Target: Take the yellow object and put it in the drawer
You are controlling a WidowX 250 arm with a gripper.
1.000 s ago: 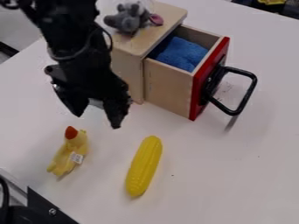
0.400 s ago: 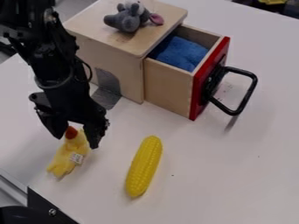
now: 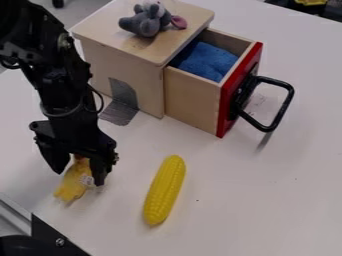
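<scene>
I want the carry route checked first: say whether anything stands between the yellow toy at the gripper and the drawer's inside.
The drawer's near wooden side wall stands between the yellow toy and the drawer's inside, so the toy likely needs lifting over it. The yellow corn lies off to one side.

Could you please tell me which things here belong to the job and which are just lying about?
Part of the job:
- yellow plush toy, apparently the target, between the open fingers of the gripper
- open drawer

Lying about:
- yellow corn cob, though the task's wording could fit it too
- grey plush toy on the wooden cabinet
- blue cloth in the drawer
</scene>
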